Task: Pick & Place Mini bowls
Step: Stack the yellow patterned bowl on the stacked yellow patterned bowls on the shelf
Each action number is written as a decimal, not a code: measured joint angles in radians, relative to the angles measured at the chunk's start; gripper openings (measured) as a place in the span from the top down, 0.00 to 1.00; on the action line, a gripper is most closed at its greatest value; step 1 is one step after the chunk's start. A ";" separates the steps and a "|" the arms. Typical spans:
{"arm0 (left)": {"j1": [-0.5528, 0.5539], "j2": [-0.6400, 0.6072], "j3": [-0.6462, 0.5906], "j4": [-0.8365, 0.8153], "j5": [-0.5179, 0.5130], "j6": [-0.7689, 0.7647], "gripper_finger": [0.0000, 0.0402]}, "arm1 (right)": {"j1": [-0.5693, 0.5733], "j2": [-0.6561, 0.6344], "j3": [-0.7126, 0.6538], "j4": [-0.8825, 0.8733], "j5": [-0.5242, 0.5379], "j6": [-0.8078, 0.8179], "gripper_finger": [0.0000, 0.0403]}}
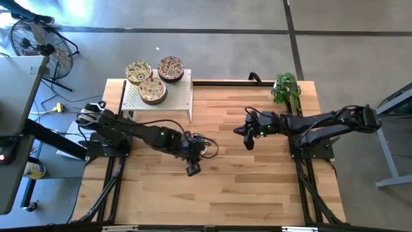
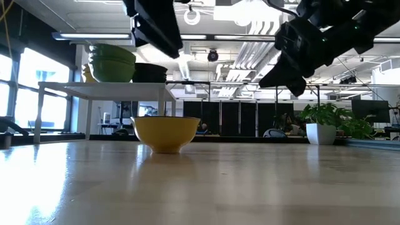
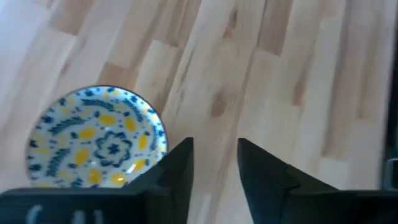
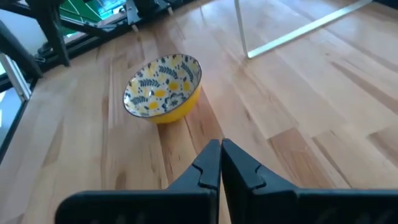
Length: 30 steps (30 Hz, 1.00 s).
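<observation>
Sitting free on table (image 1: 257,187): yellow bowl (image 4: 163,90); left tool (image 3: 214,163) parted, right tool (image 4: 220,163) closed.

The wooden table (image 1: 257,187) is pale, made of butcher-block planks. At its far left corner stands a white perforated rack (image 1: 174,96) on thin legs, carrying three stacks of patterned mini bowls (image 1: 153,90) set close together. A small potted plant (image 1: 286,89) stands at the far right corner. One yellow bowl (image 4: 163,87), its inside white with blue and yellow flowers, sits upright on the planks, apparently beneath the left arm, though from above it is hidden.
</observation>
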 joint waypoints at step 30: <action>-0.003 0.261 0.024 -0.089 -0.161 0.128 0.58 | 0.001 -0.018 -0.010 -0.003 -0.032 -0.005 1.00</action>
